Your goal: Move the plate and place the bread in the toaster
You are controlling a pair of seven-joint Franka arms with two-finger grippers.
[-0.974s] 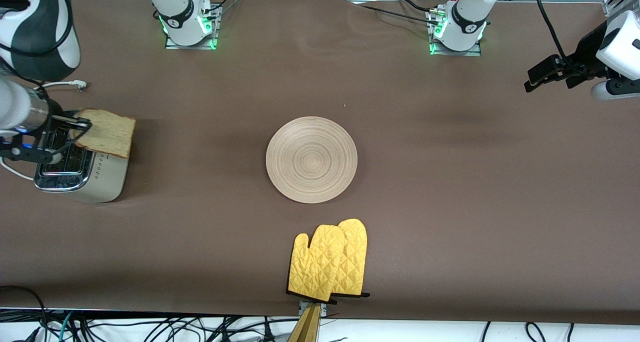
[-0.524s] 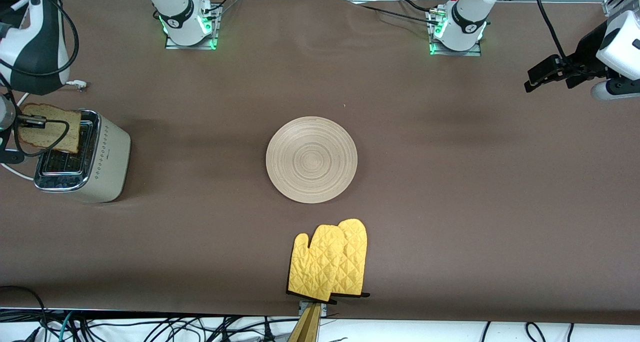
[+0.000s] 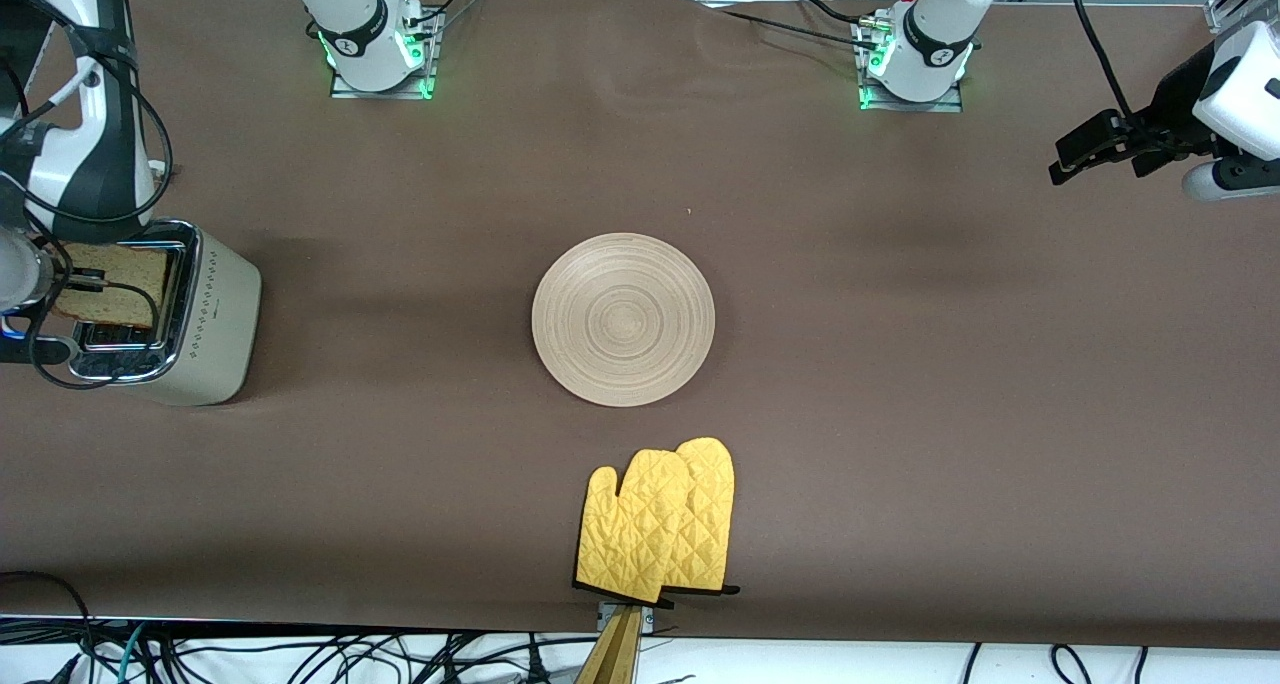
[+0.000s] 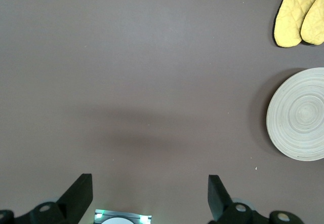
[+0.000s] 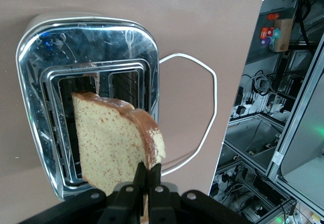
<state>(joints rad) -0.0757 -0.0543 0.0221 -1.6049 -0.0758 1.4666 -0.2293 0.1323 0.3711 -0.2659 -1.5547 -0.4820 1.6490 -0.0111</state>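
Observation:
The bread (image 5: 114,145) stands on edge with my right gripper (image 5: 148,176) shut on its crust. It hangs just over the slots of the cream and chrome toaster (image 5: 86,46). In the front view the bread (image 3: 110,282) and the right gripper (image 3: 80,284) are over the toaster (image 3: 215,314) at the right arm's end of the table. The wooden plate (image 3: 623,318) lies bare at the table's middle. My left gripper (image 3: 1090,149) waits open in the air over the left arm's end, and its fingers (image 4: 81,191) hold nothing.
A pair of yellow oven mitts (image 3: 660,529) lies nearer to the front camera than the plate, by the table's edge. The toaster's white cord (image 5: 205,112) loops on the cloth beside it. The left wrist view shows the plate (image 4: 298,113) and the mitts (image 4: 299,12).
My right gripper has carried the bread from over the toaster's plate-side edge to over its slots and turned it on edge. The left arm has not moved.

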